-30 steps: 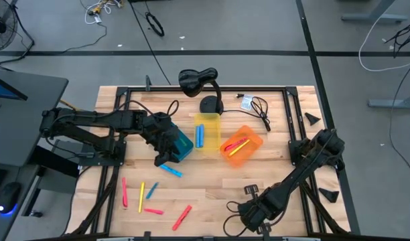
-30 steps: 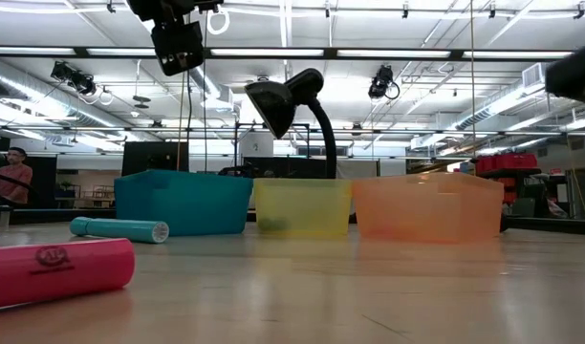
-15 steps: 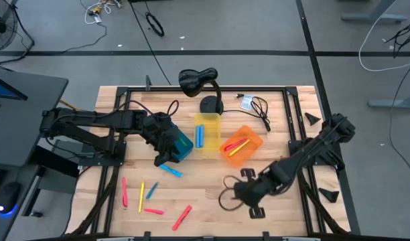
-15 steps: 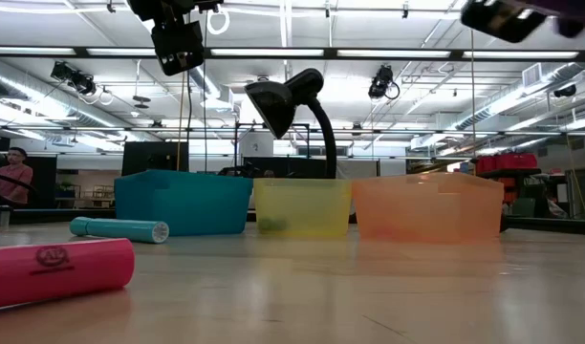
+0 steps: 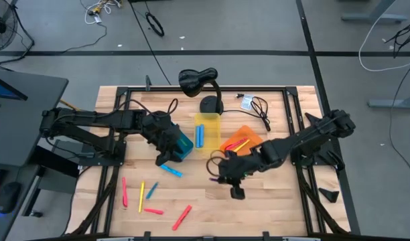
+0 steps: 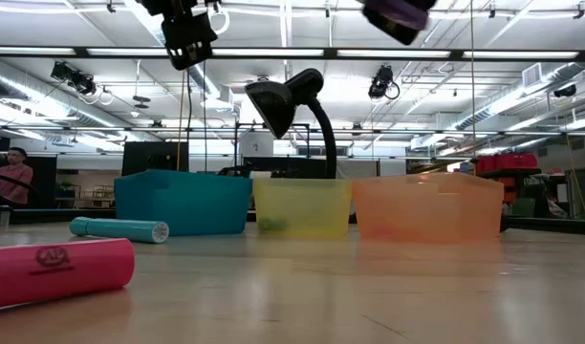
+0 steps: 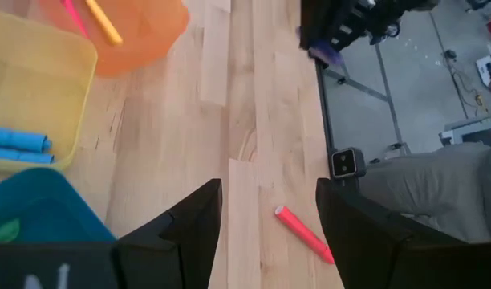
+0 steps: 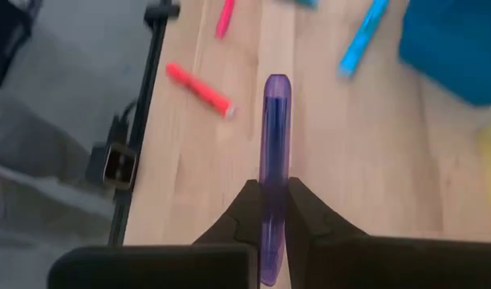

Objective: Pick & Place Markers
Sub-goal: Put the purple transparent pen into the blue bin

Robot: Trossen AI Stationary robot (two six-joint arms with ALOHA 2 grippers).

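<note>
A: Right wrist view: right gripper (image 8: 265, 210), fingers clamped on a purple marker (image 8: 275, 152), lengthwise between them, apparently for carrying to a bin.

B: Left gripper (image 7: 268, 210)?

A: Fingers apart, empty, above the blue bin (image 5: 180, 144). A red marker (image 7: 303, 234) lies just beyond them on the surface (image 5: 205, 194).

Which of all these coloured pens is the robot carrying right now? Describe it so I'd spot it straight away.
Start at the three bins in a row near the black desk lamp; the right arm reaches across the table in front of the orange bin. Its right claw is shut on a purple marker, held off the wood. It is the only purple one in sight; the loose ones are pink, yellow or blue.
</note>
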